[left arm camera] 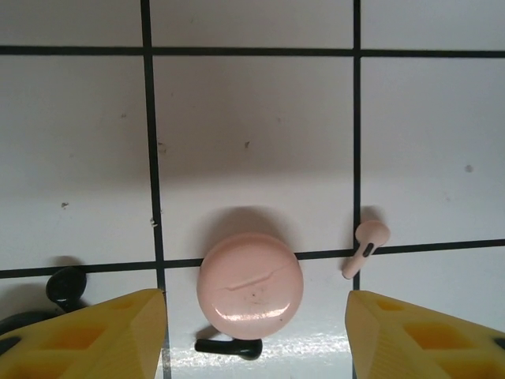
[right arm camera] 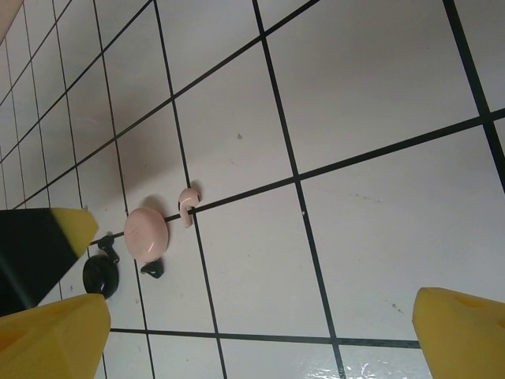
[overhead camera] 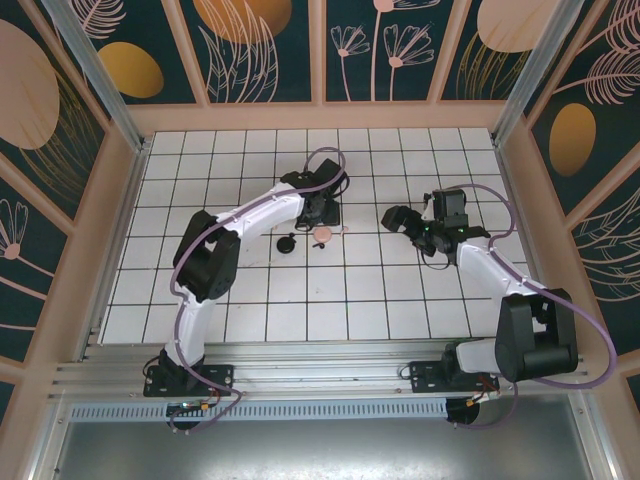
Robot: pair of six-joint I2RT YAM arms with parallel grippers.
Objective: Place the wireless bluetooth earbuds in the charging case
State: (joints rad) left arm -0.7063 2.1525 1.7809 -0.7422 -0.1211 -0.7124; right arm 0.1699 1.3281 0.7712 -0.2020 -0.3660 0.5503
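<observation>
The left gripper (left arm camera: 254, 332) is spread over the case (left arm camera: 250, 286), a black bud (left arm camera: 229, 346) tucked against it, and the right gripper (right arm camera: 260, 316) is spread wide and empty.

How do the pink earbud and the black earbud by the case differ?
Colour: the small pink plastic earbud matches the round pink case; the small black plastic earbud doesn't. Place: the pink earbud lies apart on a grid line; the black earbud hugs the case's edge. Both lie loose on the white tiled table.
</observation>
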